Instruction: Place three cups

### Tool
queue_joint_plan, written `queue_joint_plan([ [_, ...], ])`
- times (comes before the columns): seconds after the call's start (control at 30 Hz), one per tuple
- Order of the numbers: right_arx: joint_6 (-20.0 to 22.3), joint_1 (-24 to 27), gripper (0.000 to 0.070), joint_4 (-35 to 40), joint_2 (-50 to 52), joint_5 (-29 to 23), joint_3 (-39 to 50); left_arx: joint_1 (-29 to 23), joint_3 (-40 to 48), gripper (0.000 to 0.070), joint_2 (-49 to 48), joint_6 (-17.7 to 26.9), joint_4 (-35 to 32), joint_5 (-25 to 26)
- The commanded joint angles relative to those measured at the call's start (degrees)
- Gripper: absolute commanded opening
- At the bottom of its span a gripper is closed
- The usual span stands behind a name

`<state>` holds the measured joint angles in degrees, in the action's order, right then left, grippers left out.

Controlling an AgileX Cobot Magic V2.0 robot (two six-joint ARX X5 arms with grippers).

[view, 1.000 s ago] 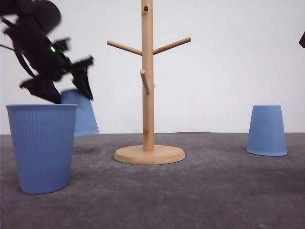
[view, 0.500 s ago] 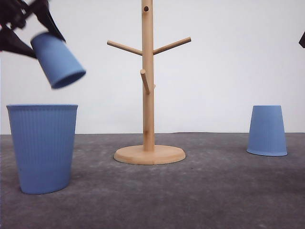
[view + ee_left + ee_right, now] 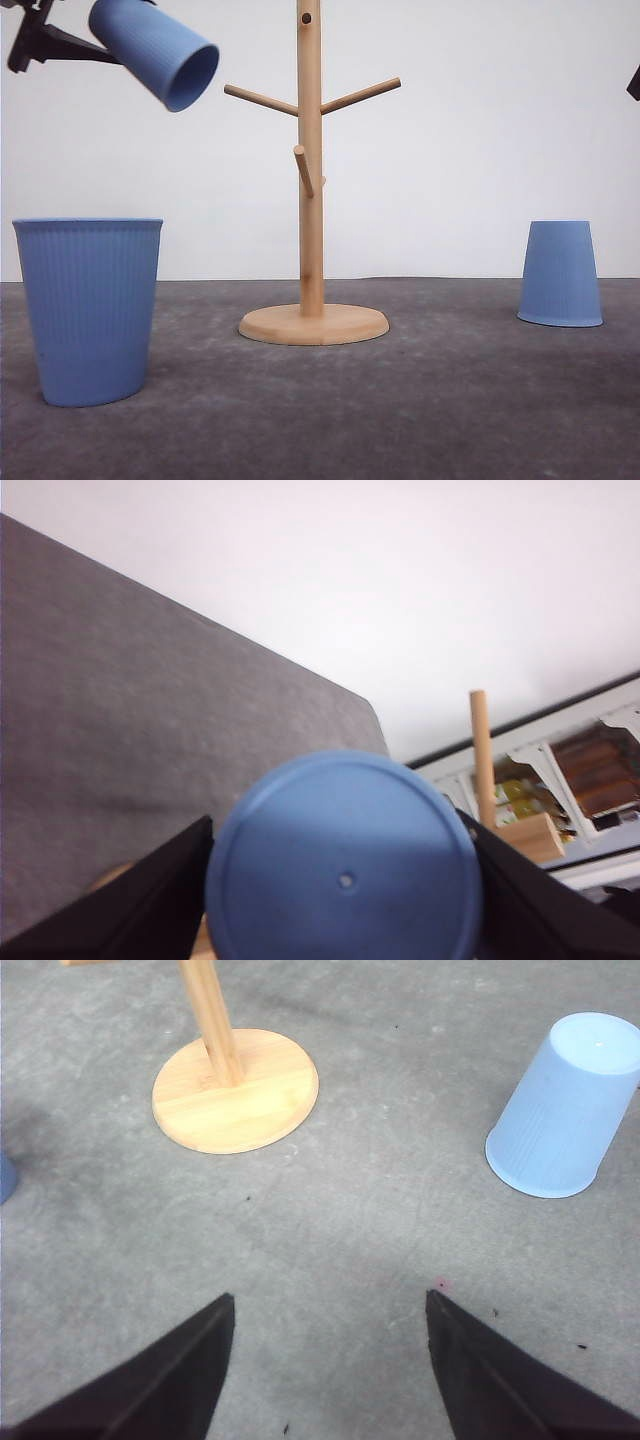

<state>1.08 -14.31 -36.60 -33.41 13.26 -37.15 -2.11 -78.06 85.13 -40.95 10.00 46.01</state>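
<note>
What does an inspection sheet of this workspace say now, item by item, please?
Surface: grey felt-like table top, bare between items.
Job's things: one ribbed light-blue plastic cup held tilted aloft; one upright cup front left; one upside-down cup on the right.
Also for the job: wooden peg stand, centre.
Grippers: left gripper clamps the raised cup; right gripper has its jaws apart, holding nothing.
Cables: nothing seen.
Surroundings: white wall behind.

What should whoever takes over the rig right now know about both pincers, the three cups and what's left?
Left pincer: shut on the held cup, raised and tilted, mouth toward the wooden peg stand.
Right pincer: open, holding nothing, over the table.
Upright cup stands front left; upside-down cup sits right.
Done: none on a peg. Left: likely hang all three.
</note>
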Motion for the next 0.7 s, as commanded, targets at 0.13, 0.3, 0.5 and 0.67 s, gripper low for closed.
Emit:
queue_joint_plan([
  [0.13,-0.44,-0.2,0.0384,0.98,-0.17,-0.2,-1.07,2.93,-1.36,0.0353,2.53,-1.4,-1.64,-0.84],
  [0.3,-0.44,-0.2,0.0384,0.98,-0.17,-0.2,-1.07,5.58,-1.36,0.0353,5.05,-2.23,-3.0,-1.41],
  [0.5,-0.44,-0.2,0.0384,0.98,-0.17,-0.17,-1.07,8.14,-1.36,0.0352,7.15,-2.23,-4.02,-4.06],
  [0.67,-0.44,-0.2,0.0384,0.98,-0.17,-0.2,-1.07,9.33,-1.36,0.0352,8.53,-2.71,-4.45,-4.58],
])
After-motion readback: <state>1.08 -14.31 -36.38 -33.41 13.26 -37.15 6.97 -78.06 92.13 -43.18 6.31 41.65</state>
